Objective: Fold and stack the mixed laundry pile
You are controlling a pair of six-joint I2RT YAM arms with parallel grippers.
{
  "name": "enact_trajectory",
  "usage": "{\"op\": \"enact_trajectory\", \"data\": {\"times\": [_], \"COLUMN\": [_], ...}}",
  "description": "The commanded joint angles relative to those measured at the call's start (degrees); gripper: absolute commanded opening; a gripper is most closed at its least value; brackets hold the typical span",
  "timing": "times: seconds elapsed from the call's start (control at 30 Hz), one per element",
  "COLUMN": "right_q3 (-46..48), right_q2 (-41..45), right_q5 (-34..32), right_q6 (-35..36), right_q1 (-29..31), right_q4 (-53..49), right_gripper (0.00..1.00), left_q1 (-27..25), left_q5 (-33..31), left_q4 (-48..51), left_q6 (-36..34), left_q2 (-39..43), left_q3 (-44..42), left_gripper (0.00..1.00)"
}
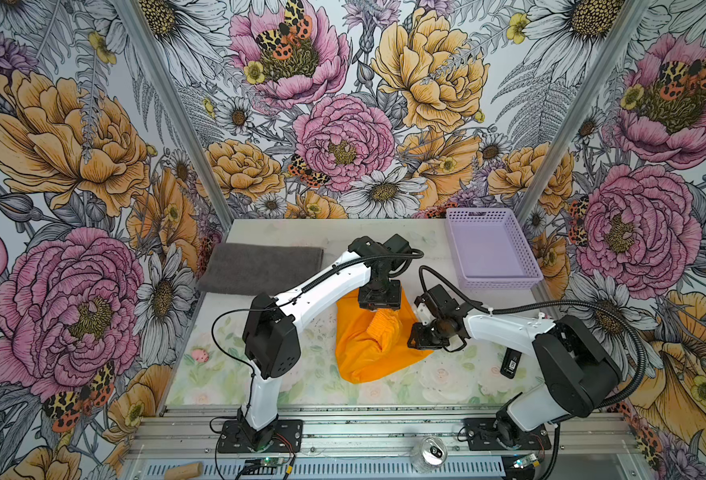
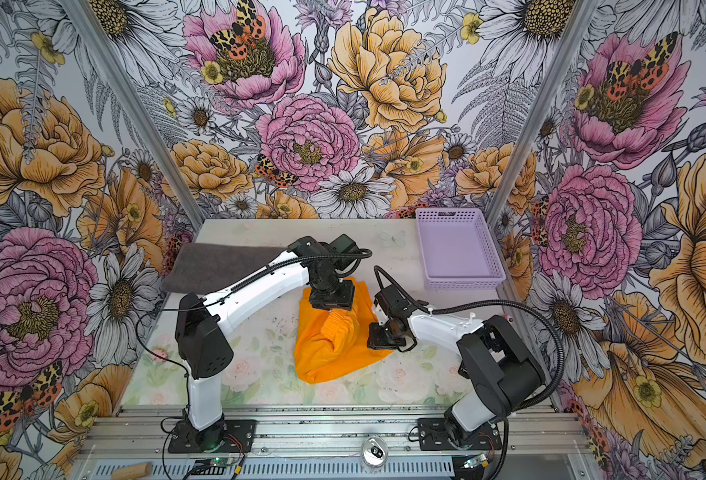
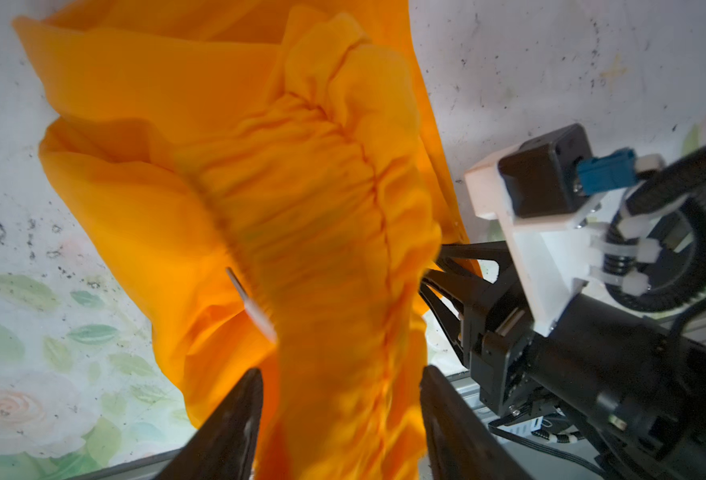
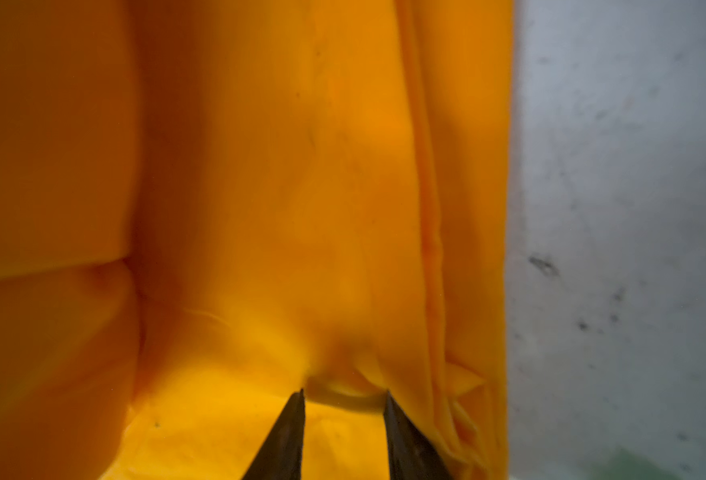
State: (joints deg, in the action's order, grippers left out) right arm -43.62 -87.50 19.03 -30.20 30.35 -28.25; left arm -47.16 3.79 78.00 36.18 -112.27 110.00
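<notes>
- The left claw (image 3: 340, 374) has its jaws apart, and the gathered waistband of the bright orange elastic-waist shorts (image 1: 368, 353) runs loose between them. The cloth looks blurred there, so it may be slipping, and it could land in a heap under this claw instead of lying flat.
- The right claw (image 4: 344, 395) appears clamped on a small pucker of the shorts' edge (tips set narrow, cloth bunched between them). So thin a pinch could slide out under a pull, or drag the whole garment across the pale floral counter (image 1: 301, 386).
- The shorts sit crumpled between the two claws. A fold made now would likely trap wrinkles and the white drawstring end (image 3: 255, 311).
- The claws are near each other, so a careless crossing move risks a knock.
- The folded dark grey plush towel (image 1: 260, 266) lies flat, well apart beyond the left claw. Bunchy shorts set on it could make a lopsided stack that slides off.
</notes>
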Motion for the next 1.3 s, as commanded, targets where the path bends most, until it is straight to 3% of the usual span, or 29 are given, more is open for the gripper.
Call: {"op": "enact_trajectory", "data": {"times": [0.0, 0.2, 0.47, 0.77, 0.93, 1.13, 1.27], "right_q3": [1.1, -2.1, -9.8, -14.5, -10.6, -3.6, -6.6], "right_q2": [4.6, 15.4, 22.8, 13.7, 10.8, 13.3, 14.8], "right_q5": [-4.9, -10.1, -10.2, -13.0, -20.2, -21.7, -22.5], "right_q6": [-0.7, -1.4, -3.9, -4.0, -2.9, -5.8, -5.5], "right_q1": [-1.7, -3.3, -0.8, 8.6, 8.2, 5.4, 4.5], "right_q4": [-4.1, -15.9, -23.2, -19.0, -20.9, -22.3, -23.8], "right_gripper": [0.39, 0.42, 0.44, 0.48, 0.47, 0.42, 0.41], "left_q1": [-0.7, -0.2, 4.9, 7.3, 8.4, 10.2, 11.2], "left_q5": [-1.5, -4.5, -3.5, -1.1, -0.2, 1.0, 1.7], "left_q4": [-0.9, -1.1, -11.0, -19.8, -22.0, -24.7, -26.6], "left_q6": [1.3, 1.9, 2.5, 1.8, 1.6, 1.9, 1.7], "left_q2": [1.4, 5.4, 17.7, 20.0, 21.6, 25.2, 25.8], "left_q3": [4.2, 3.9, -18.4, -30.4, -35.1, -41.8, -44.4], "left_gripper": [0.81, 0.92, 0.95, 0.96, 0.96, 0.96, 0.96]}}
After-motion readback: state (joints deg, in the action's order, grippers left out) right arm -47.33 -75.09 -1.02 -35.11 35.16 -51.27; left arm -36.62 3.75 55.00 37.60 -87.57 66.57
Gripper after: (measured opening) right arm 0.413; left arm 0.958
